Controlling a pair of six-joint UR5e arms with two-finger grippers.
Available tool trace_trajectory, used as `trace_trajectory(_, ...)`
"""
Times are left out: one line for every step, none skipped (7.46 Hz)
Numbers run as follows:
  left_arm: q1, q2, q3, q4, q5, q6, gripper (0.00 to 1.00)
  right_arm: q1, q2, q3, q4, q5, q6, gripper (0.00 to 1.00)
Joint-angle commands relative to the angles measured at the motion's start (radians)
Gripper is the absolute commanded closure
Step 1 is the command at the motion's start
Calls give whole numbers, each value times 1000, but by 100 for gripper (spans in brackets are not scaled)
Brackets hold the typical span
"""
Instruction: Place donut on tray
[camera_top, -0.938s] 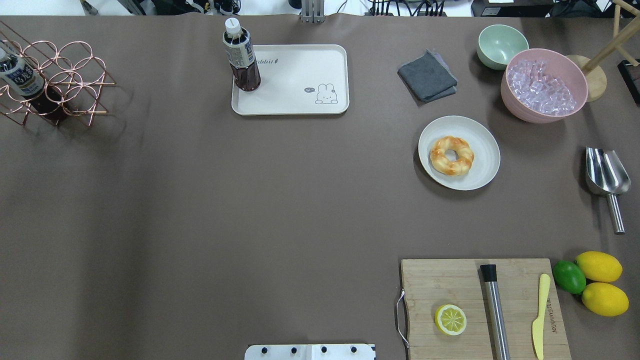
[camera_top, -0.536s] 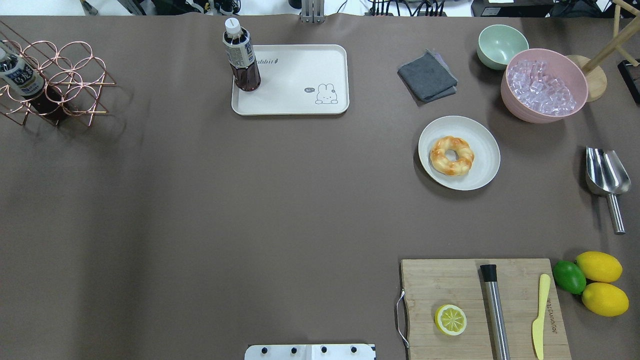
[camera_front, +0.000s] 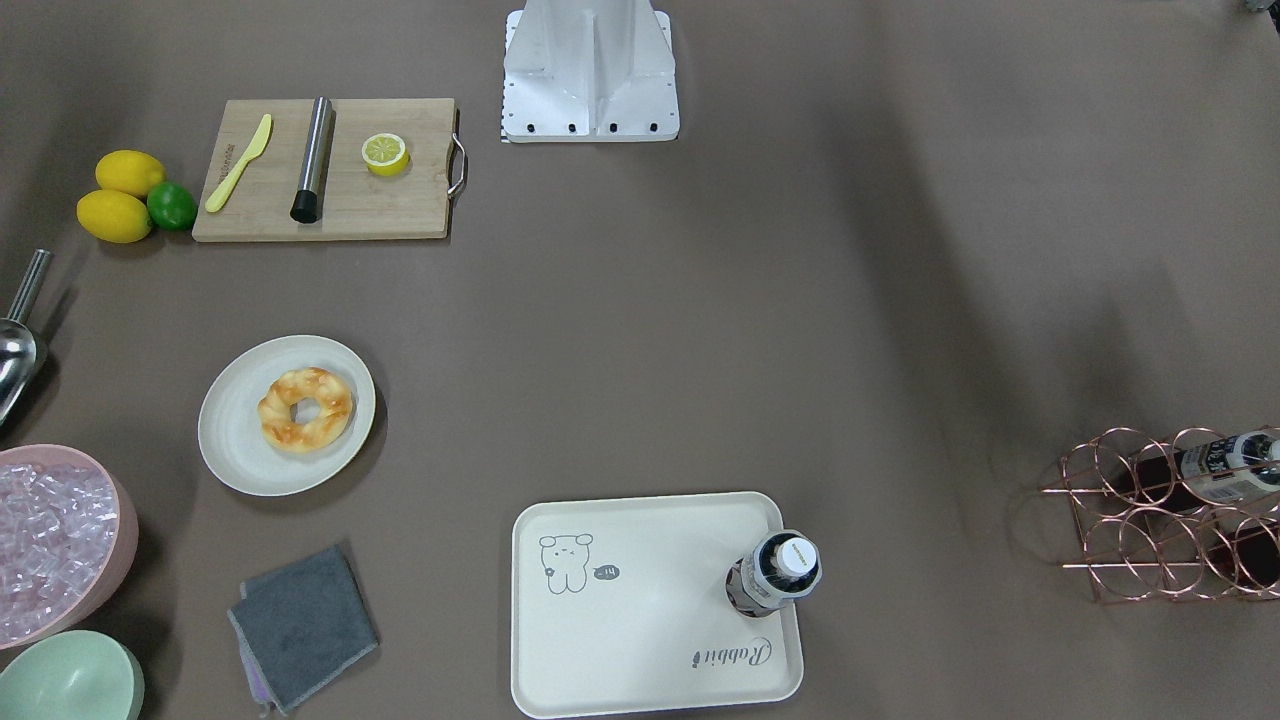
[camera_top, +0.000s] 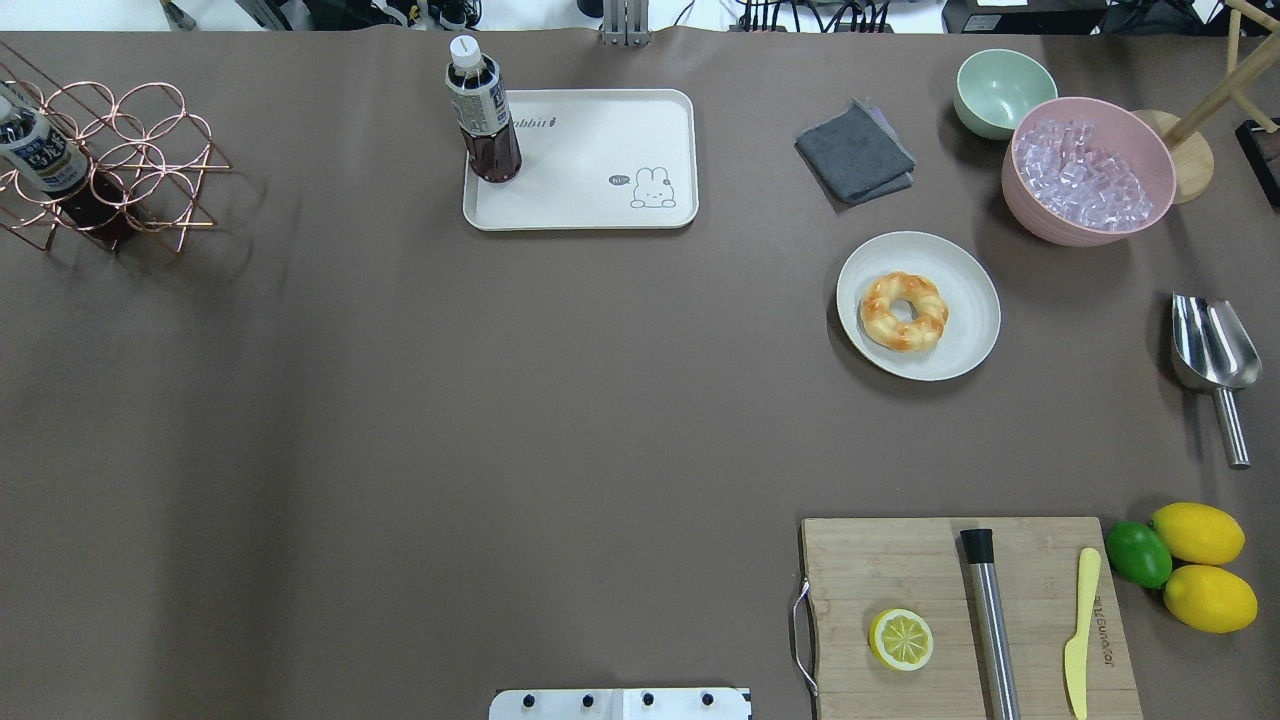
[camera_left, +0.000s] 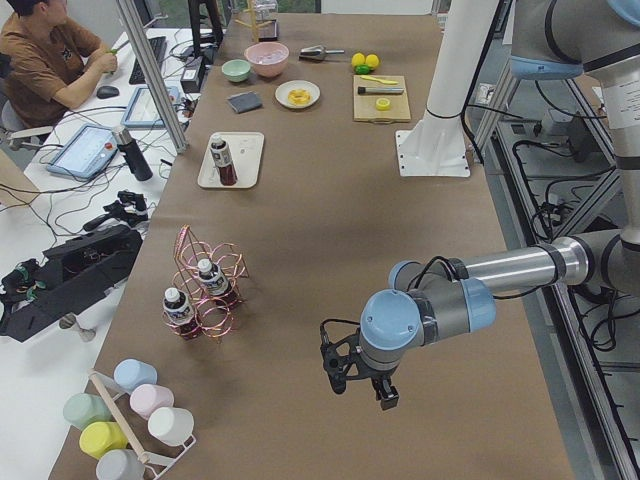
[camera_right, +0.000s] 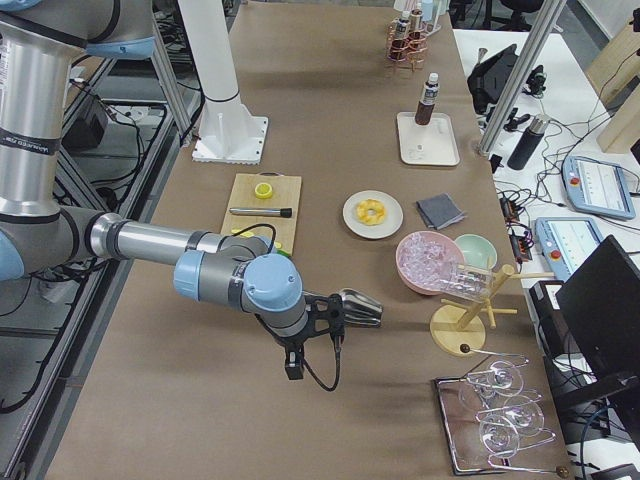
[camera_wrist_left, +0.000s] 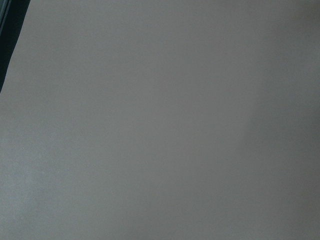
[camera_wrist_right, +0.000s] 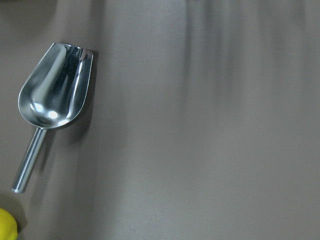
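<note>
The donut (camera_top: 903, 311) is a golden ring with brown patches. It lies on a round cream plate (camera_top: 965, 290) at the right of the table, and shows in the front view (camera_front: 305, 408) too. The cream tray (camera_top: 590, 150) with the bunny drawing lies at the far middle, also in the front view (camera_front: 640, 620). A dark bottle (camera_top: 483, 115) stands on its left end. My left gripper (camera_left: 355, 375) and right gripper (camera_right: 335, 318) show only in the side views, far from donut and tray. I cannot tell whether either is open or shut.
A steel scoop (camera_top: 1212, 355) lies at the right edge, under the right wrist camera (camera_wrist_right: 52, 95). A pink bowl of ice (camera_top: 1088, 170), a green bowl (camera_top: 1003, 90) and a grey cloth (camera_top: 855, 150) sit beyond the plate. A cutting board (camera_top: 960, 610) is near right, a copper rack (camera_top: 110, 160) far left.
</note>
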Motion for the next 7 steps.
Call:
trace_trajectory(2, 2, 1, 0, 3, 0, 2, -7, 1, 9, 0, 2, 8, 0)
trace_trajectory(2, 3, -2, 0, 3, 0, 2, -8, 6, 7, 0, -14, 7, 0)
trace_trajectory(5, 3, 4, 0, 1, 0, 2, -17, 7, 9, 2, -5, 10, 0)
trace_trajectory(10, -1, 18, 0, 1, 0, 2, -43, 16, 10, 2, -2, 14, 0)
trace_trajectory(13, 3, 17, 0, 0, 0, 2, -80, 41, 10, 3, 21, 48, 0)
trace_trajectory(13, 5, 21, 0, -2, 0, 2, -169, 79, 9, 14, 46, 159, 0)
trace_trajectory(13, 5, 23, 0, -2, 0, 2, -238, 116, 7, 61, 49, 273, 0)
